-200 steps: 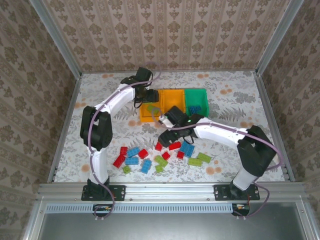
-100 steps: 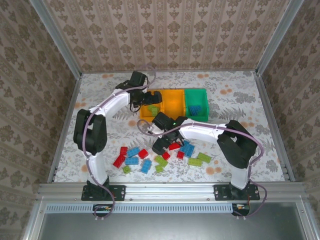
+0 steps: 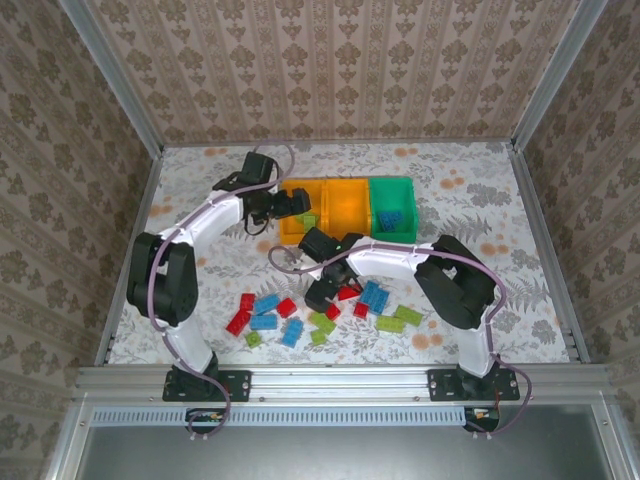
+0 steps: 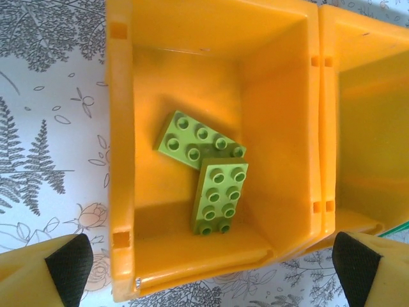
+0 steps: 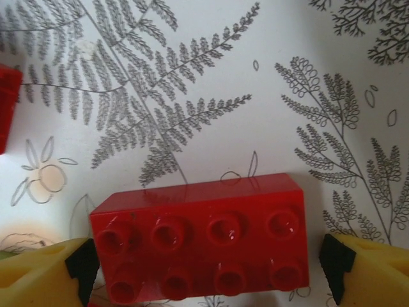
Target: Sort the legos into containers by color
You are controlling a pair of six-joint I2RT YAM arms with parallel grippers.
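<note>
Red lego (image 5: 199,240) lies between the spread fingers of the right gripper (image 5: 208,268) — not clamped; left gripper (image 4: 214,262) gapes empty above a container (image 4: 121,160).

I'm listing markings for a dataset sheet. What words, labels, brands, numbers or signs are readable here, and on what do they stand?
No readable text anywhere.
Red studded plastic brick: glossy studs, no legible marking.
Two lime green studded bricks and the orange-yellow plastic bin holding them: plain.
Floral wallpaper and fern-patterned table cover: pattern only.
Loose bricks in the top view: too small to tell.
</note>
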